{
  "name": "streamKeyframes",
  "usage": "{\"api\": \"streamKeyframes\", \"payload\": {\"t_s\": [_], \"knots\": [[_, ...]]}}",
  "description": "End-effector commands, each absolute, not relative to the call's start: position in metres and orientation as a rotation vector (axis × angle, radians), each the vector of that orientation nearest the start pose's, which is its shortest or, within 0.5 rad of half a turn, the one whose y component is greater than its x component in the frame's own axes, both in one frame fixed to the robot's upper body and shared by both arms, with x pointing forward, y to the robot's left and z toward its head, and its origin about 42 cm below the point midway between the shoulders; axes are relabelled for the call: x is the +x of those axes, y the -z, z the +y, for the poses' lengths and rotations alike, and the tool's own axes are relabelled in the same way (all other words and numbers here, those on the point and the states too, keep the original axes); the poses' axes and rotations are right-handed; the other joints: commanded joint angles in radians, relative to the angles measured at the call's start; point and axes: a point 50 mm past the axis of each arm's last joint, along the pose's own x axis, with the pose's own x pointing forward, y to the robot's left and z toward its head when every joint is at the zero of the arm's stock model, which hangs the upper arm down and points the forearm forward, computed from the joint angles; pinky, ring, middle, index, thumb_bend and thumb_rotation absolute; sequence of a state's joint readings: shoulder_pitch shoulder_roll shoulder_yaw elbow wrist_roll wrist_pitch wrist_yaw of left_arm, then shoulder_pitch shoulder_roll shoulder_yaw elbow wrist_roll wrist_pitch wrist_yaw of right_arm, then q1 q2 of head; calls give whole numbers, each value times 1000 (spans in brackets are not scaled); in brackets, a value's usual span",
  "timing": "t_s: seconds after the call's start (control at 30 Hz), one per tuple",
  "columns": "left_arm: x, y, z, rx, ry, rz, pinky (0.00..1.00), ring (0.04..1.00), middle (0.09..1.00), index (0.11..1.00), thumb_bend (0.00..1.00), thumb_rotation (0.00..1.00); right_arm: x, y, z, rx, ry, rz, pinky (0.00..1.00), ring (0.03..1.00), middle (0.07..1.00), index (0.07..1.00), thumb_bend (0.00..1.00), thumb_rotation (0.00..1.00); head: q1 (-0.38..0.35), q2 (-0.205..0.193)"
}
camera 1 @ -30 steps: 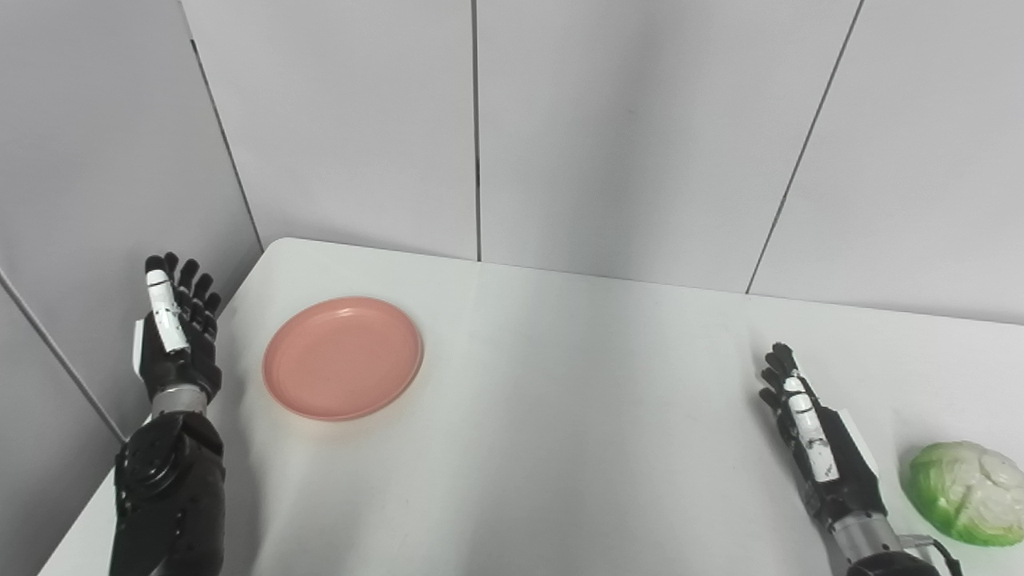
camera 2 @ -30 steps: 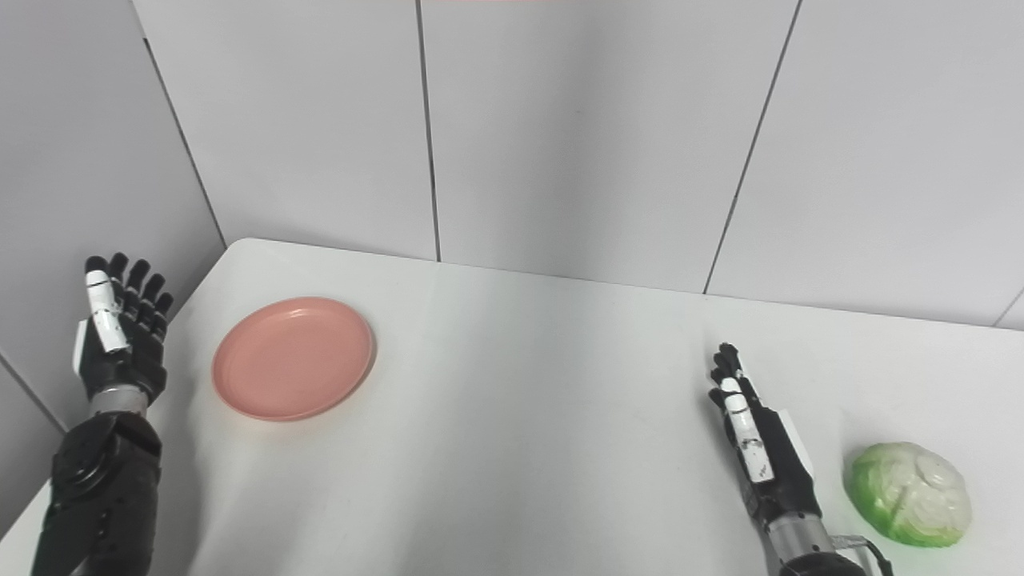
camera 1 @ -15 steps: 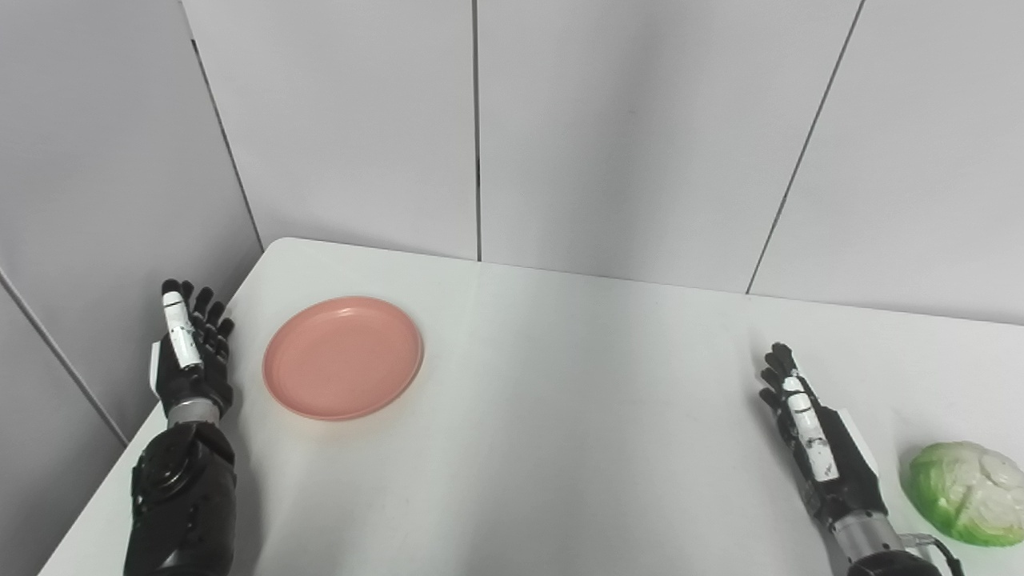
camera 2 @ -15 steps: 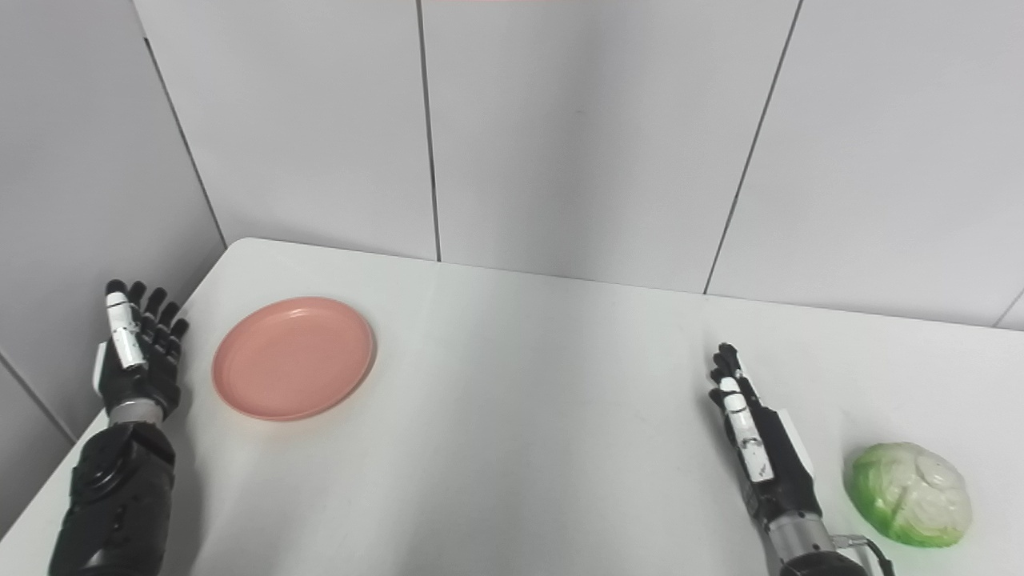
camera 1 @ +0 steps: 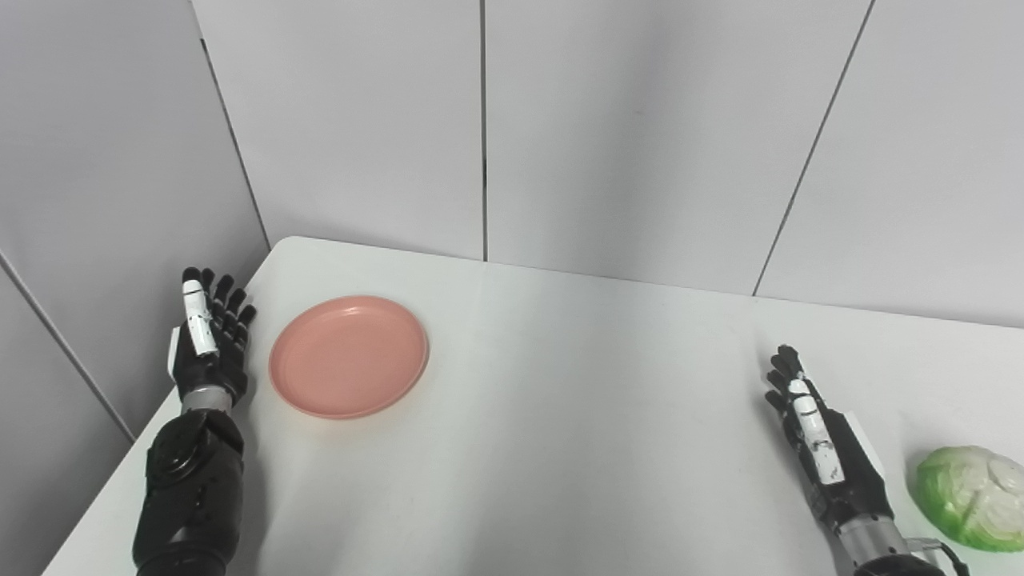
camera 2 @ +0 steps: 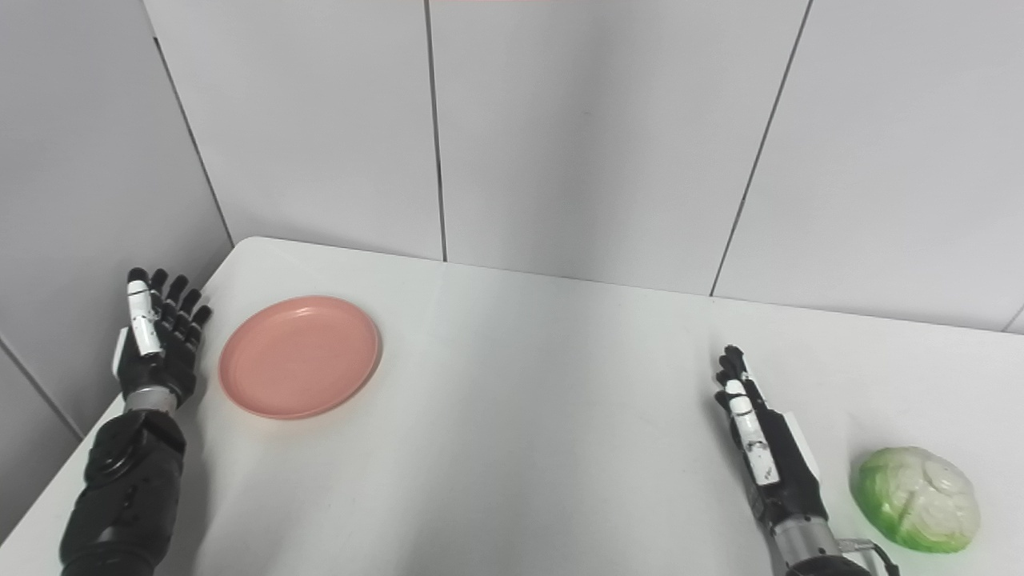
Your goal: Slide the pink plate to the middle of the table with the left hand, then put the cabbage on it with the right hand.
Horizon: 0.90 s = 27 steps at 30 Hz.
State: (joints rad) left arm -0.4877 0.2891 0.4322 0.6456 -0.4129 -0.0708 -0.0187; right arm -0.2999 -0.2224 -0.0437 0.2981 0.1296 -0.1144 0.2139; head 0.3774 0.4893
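At tabletop [camera 1: 560,416] left edge: left hand [camera 1: 210,352] open, empty, just beside pink plate [camera 1: 349,356]. Right hand [camera 1: 824,440] open, empty, near cabbage [camera 1: 970,498].

I'm seeing a salmon-pink plate [camera 1: 348,356], a pale green cabbage [camera 1: 970,498] veined white, my black hands [camera 1: 210,346] striped white — all showing against a white table [camera 1: 560,416].

One pink plate [camera 1: 348,356], one cabbage [camera 1: 970,498], one table [camera 1: 576,416] — and two hands — left hand [camera 1: 210,356], right hand [camera 1: 824,448]
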Motion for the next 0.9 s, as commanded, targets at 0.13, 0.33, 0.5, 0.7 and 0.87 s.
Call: {"api": "streamKeyframes", "payload": {"t_s": [0.13,0.33,0.5,0.7,0.87], "knots": [[425,-129,396,-369,-351,-9,1000,999,992,993,574,1000,382,-132,-282,-104,-185,-110,1000,1000,1000,1000,149,1000,2,2],[429,-123,384,-350,-304,0,1000,989,984,970,589,1000,383,-130,-282,-103,-190,-112,1000,1000,1000,1000,165,1000,-2,1],[432,-123,371,-331,-255,12,1000,981,974,971,581,1000,382,-130,-282,-110,-198,-112,1000,1000,1000,1000,149,1000,-5,2],[435,-125,355,-309,-212,17,999,984,982,979,585,1000,382,-132,-280,-96,-188,-101,1000,1000,1000,1000,140,1000,-6,2],[436,-129,339,-299,-162,29,1000,989,987,985,586,1000,382,-133,-280,-106,-190,-101,1000,1000,1000,1000,138,1000,-8,4]]}}
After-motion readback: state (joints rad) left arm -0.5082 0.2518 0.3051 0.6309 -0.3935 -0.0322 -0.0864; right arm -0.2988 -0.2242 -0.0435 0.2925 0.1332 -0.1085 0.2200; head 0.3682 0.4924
